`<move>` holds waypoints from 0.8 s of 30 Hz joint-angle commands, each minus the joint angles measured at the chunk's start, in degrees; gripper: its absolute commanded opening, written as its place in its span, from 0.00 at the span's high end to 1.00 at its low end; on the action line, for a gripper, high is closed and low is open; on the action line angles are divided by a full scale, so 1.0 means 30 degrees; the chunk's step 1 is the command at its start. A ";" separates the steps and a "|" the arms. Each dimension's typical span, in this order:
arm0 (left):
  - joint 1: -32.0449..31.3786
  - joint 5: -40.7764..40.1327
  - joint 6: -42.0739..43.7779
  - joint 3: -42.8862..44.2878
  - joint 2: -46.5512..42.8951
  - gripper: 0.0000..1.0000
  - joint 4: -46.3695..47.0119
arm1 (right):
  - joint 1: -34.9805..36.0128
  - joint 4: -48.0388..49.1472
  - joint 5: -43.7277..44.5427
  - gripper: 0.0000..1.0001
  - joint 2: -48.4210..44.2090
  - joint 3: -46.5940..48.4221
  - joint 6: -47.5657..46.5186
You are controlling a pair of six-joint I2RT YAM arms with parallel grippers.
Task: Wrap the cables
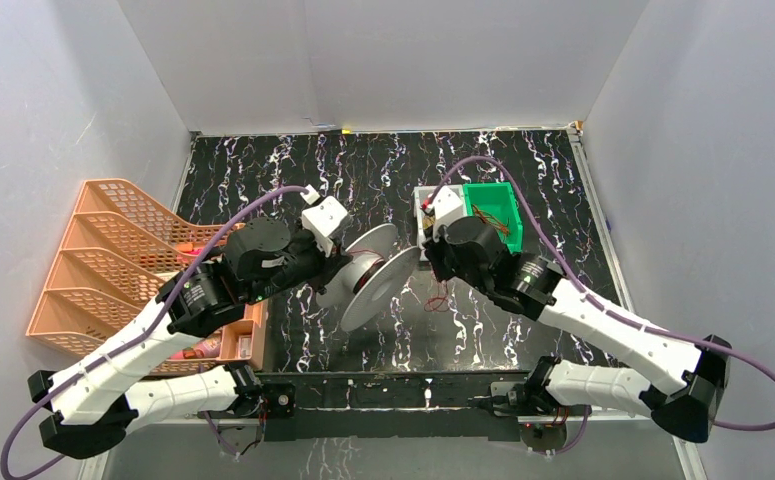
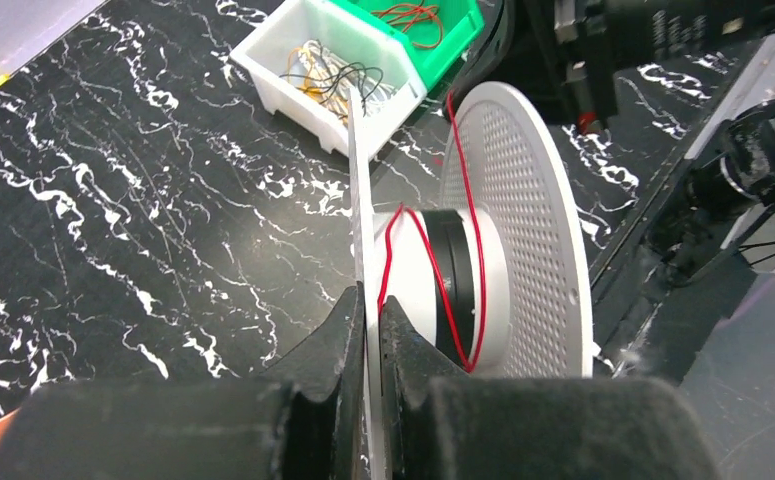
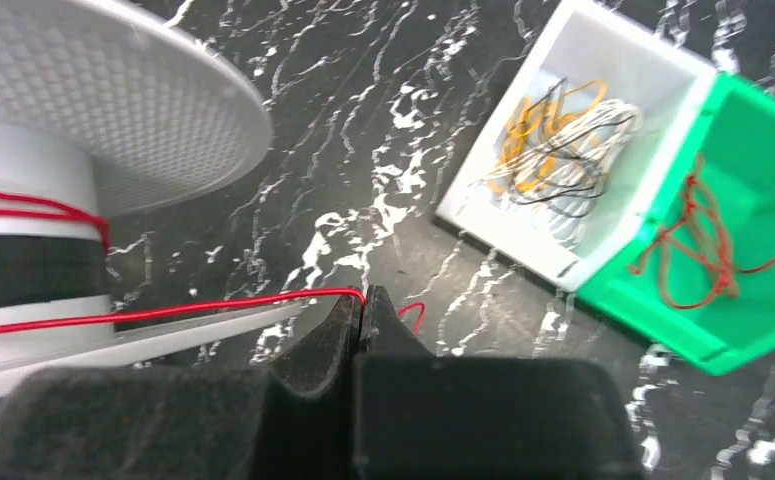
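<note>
**Left pincer** (image 2: 368, 305): closed tight on the thin near flange (image 2: 355, 190) of a white spool (image 1: 371, 275), one finger on each face. The spool lies tilted between the two arms, near the middle of the counter (image 1: 263, 180).

**Right pincer** (image 3: 361, 305): shut on a red cable (image 3: 213, 305), which is nipped at the fingertips. From there the cable runs taut to the left, onto the spool hub (image 3: 23, 240). A short red tail curls out just past the fingers.

**Cable on the spool:** a few red turns lie around the hub, between the near flange and the perforated far flange (image 2: 528, 200). One strand rises over the far flange's edge toward the right arm.

**Surroundings:** a white bin (image 3: 623, 65) and a green bin (image 3: 763, 120) stand touching, side by side, behind the spool and close to the right wrist.
- The white bin holds a tangle of yellow, white and black wires (image 3: 563, 150).
- The green bin holds more loose red cables (image 3: 698, 240).

An orange rack (image 1: 103, 250) stands at the counter's left edge, beside the left arm. Part of it is hidden by that arm.
</note>
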 commanded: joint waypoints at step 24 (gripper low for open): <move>-0.0054 0.3917 -0.1494 0.3283 -0.0585 1.00 -0.0200 | -0.2158 1.3668 -0.4209 0.62 -0.1023 -0.9860 0.6356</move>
